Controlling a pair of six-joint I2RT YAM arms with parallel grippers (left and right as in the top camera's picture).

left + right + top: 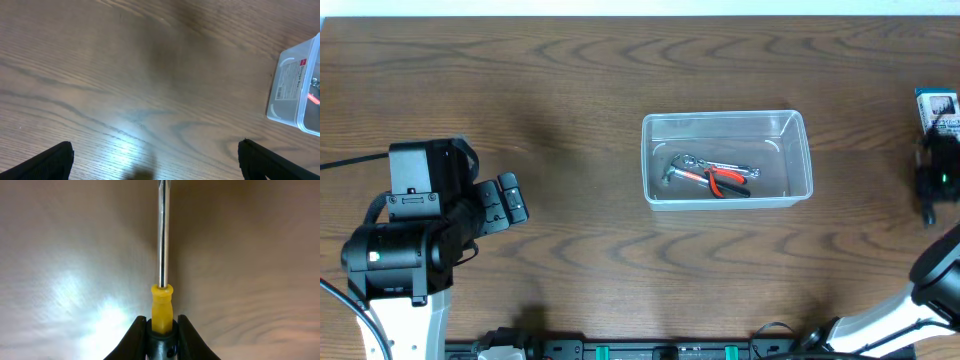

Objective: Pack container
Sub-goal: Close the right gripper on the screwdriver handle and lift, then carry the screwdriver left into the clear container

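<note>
Container [720, 116]: clear plastic rectangular tub with rounded corners and a rim. It stands upright near the middle of the table [570, 80], long sides running left to right.
Container label [287, 80]: pale sticker with a small red mark on the tub's left end wall, seen from the left wrist. The print is too small to read.
Contents, item one: pliers [727, 182] with red and black handles, lying flat on the tub floor toward its near wall.
Contents, item two: silvery metal tool [682, 168], touching the pliers on their left. Its kind cannot be told.
Left gripper [512, 200]: well to the left of the container, above bare wood. The jaws are spread wide with nothing between them, and the dark fingers [50, 160] show only at the lower corners of the wrist view.
Right gripper [161, 327]: well to the right of the container, at the table's right edge. The jaws are clamped on the screwdriver handle.
Screwdriver [161, 255]: yellow handle collar and bright steel shaft, pointing straight out from the jaws. The tip is out of frame.
Box [937, 108]: small, blue and white, far right of the container, just beyond the right gripper.
Table surface: dark brown wood grain.
</note>
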